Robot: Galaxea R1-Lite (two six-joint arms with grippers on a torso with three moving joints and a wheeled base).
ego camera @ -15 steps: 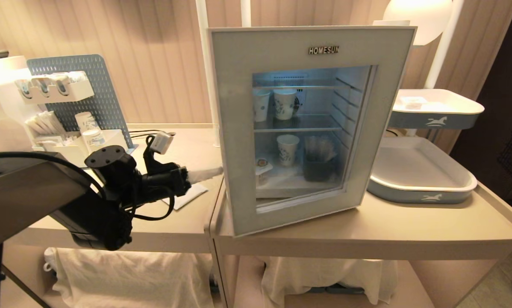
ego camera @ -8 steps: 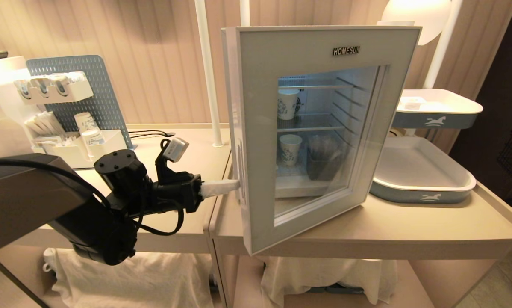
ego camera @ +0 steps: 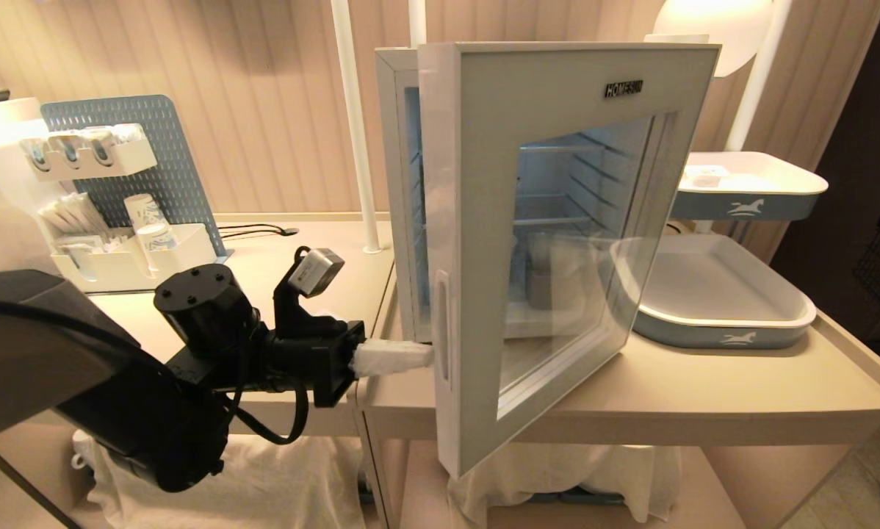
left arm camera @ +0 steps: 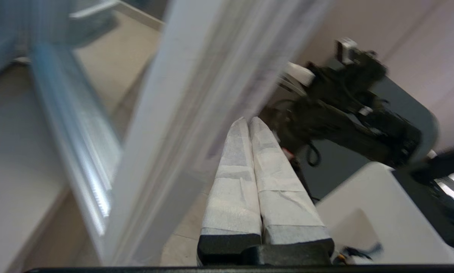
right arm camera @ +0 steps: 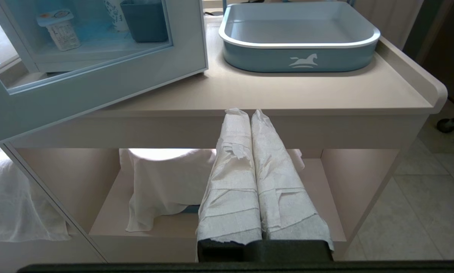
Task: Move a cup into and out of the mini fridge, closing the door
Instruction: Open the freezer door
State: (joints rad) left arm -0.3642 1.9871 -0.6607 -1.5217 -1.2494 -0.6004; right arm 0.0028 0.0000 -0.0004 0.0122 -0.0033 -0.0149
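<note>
The door now stands much wider than a second ago; before, it lay almost flat against the fridge, and now its free edge is swung out toward the robot, past the front edge of the counter. The left hand has travelled with it; its fingers are pressed together, holding nothing, and the tips sit just behind the door's free edge, near the handle slot, so it seems to hook the door and pull. The right hand is also closed and empty, parked below the counter, well apart from the door. The cup stands on the fridge floor, inside, near the front; it shows through the glass in the right wrist view. I judge the opening is nearly enough; next the cup can be reached.
</note>
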